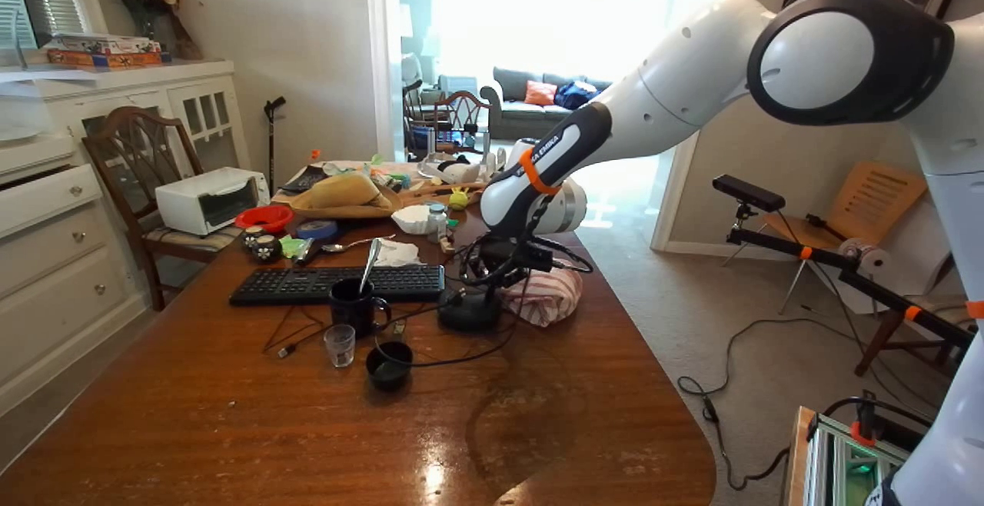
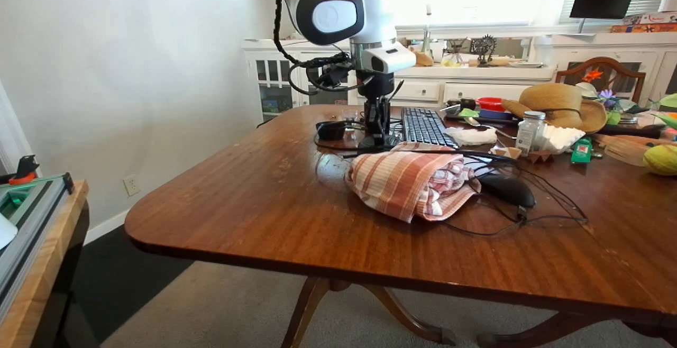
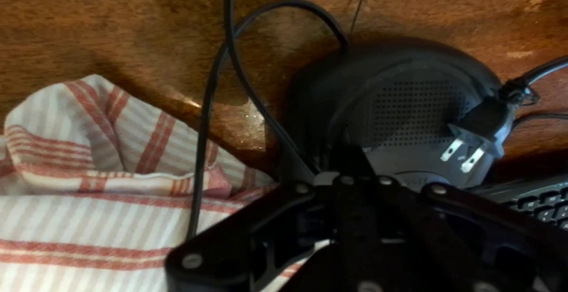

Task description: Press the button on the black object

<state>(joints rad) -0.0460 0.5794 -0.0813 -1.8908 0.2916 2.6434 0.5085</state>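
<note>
The black object (image 1: 467, 315) is a squat, rounded black device on the wooden table. In the wrist view it (image 3: 412, 105) shows a dotted grille, with a dark cable running from its edge. In an exterior view it (image 2: 390, 140) is mostly hidden behind my gripper (image 2: 376, 134) and the cloth. In the wrist view my gripper (image 3: 353, 156) points down at the device with its fingers together and nothing visible between them. The fingertips are over the near part of its top. Whether they touch it, I cannot tell. The button is not clearly visible; the fingers cover part of the top.
A two-prong plug (image 3: 481, 125) lies over the device's edge. A striped cloth (image 2: 407, 179) is bundled beside it. A keyboard (image 1: 307, 284), a black mug (image 1: 355, 307), a clear glass (image 1: 340, 346) and a black cup (image 1: 389, 366) stand nearby. Loose cables cross the table.
</note>
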